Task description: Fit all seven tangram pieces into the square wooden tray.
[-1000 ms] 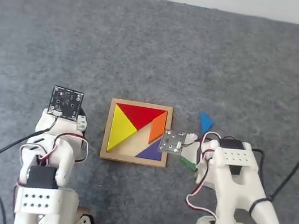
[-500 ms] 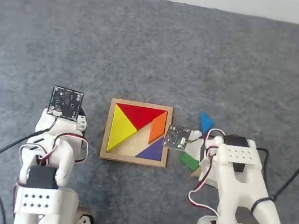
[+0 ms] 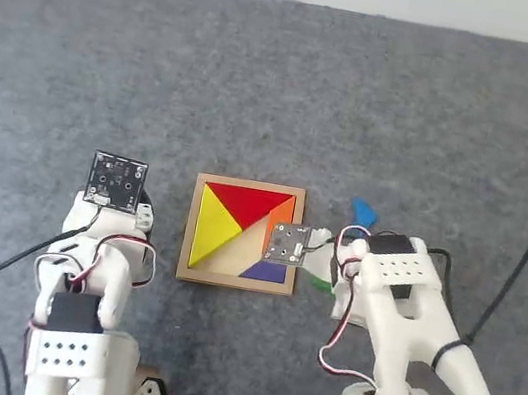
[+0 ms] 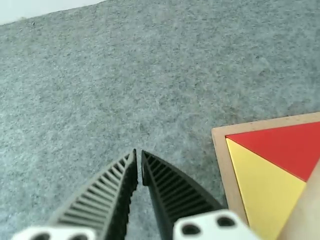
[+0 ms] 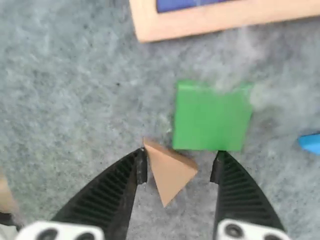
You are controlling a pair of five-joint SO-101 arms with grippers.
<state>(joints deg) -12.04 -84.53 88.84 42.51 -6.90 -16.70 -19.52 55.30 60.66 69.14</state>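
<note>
The square wooden tray (image 3: 188, 246) holds a red triangle (image 3: 246, 202), a yellow triangle (image 3: 212, 227), an orange piece (image 3: 280, 223) and a purple piece (image 3: 262, 272). Beside its right edge, my right gripper (image 5: 178, 167) stands open around a tan triangle (image 5: 170, 172); one finger (image 5: 137, 170) touches it. A green square (image 5: 211, 117) lies just beyond the triangle, and a blue piece (image 3: 364, 213) lies farther right. My left gripper (image 4: 138, 156) is shut on nothing, over bare carpet left of the tray's corner (image 4: 220, 137).
Everything rests on grey carpet (image 3: 282, 89), open behind the tray. The right arm (image 3: 387, 279) covers part of the tray's right rim and most of the green square (image 3: 316, 280). A dark cable (image 3: 525, 272) runs at the right side.
The right arm swung a little right and back, then left to the tray's right edge, now covering more of the green square. The left arm stayed still.
</note>
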